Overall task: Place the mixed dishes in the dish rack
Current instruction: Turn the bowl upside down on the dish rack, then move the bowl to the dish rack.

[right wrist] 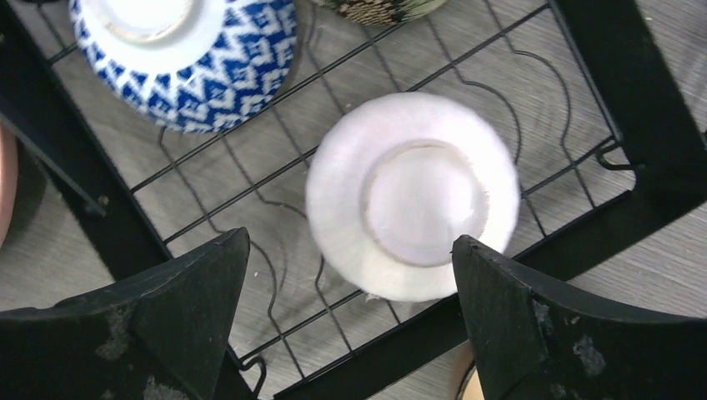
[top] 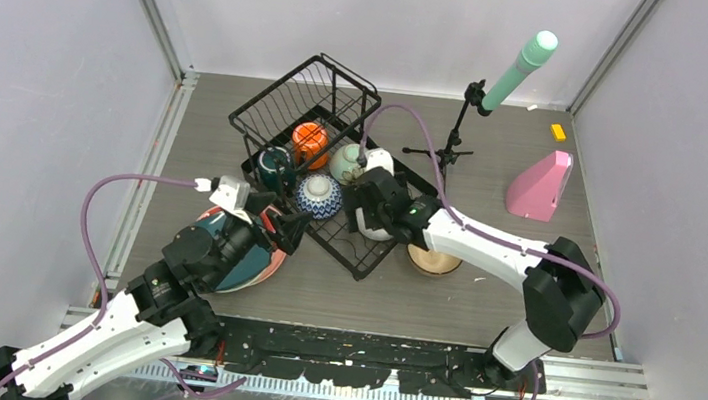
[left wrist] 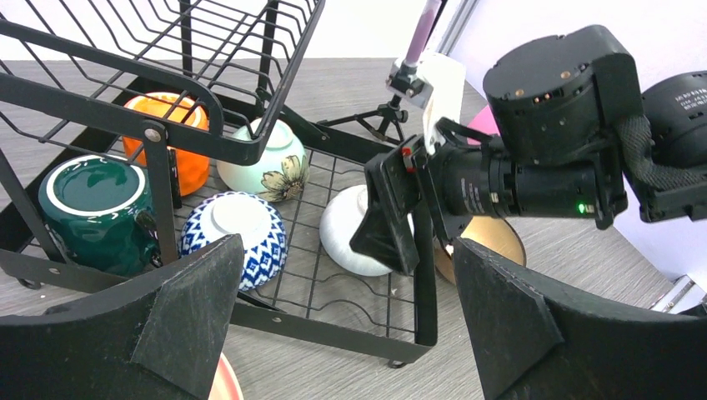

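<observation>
Our right fingers (right wrist: 167, 325) hang spread and empty over the white bowl (right wrist: 413, 196) upturned in the dish rack (right wrist: 634, 108), left fingers (left wrist: 167, 325) spread too, so the plates (top: 257, 265) look next, needing edge-on slotting.

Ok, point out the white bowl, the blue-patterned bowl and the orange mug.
white bowl (right wrist: 421, 204): right wrist view, on its upturned base.
blue-patterned bowl (left wrist: 268, 248): left wrist view, on its patterned side wall.
orange mug (top: 309, 141): top external view, on its orange body.

White bowl (right wrist: 408, 196) upside-down in blk wire rack (right wrist: 642, 83), beside blue-patterned bowl (right wrist: 183, 58).
</observation>
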Motion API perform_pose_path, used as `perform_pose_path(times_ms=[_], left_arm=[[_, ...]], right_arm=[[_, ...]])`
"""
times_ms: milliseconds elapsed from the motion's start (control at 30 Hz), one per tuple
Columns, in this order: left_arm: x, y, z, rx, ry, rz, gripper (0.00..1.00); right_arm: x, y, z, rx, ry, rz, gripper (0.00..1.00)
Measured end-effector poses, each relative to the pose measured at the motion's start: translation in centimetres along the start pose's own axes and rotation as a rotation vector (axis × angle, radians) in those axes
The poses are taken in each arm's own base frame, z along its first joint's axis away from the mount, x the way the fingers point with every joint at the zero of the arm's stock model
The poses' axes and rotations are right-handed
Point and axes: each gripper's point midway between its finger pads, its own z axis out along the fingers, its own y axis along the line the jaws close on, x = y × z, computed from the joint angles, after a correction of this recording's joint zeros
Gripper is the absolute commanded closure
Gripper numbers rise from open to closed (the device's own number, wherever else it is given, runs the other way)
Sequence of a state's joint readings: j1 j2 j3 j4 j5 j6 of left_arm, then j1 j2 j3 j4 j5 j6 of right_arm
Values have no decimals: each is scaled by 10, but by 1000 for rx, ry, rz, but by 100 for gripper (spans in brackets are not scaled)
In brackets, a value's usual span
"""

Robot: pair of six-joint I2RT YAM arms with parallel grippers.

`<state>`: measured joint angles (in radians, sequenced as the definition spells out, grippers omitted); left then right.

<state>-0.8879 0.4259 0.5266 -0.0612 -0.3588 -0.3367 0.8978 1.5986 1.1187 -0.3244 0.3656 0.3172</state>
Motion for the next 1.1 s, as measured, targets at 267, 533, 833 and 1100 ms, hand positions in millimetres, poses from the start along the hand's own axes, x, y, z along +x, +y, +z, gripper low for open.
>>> perform_pose_path(times_ms=[267,533,833,1100], left_arm=[[0,1,-1,-4,-1,0,1],[0,2,-1,-11,2,1,1],[0,3,0,-15,-5,-6,1],[-2,3,-3,-14,-13,-25,0]], right_arm=[[-3,-35,8,60,44,157,16],[-2,-44,21,85,76,221,32],[-21,-71,37,139,61,269,38],[-30,-80,47,152,84,290,37]])
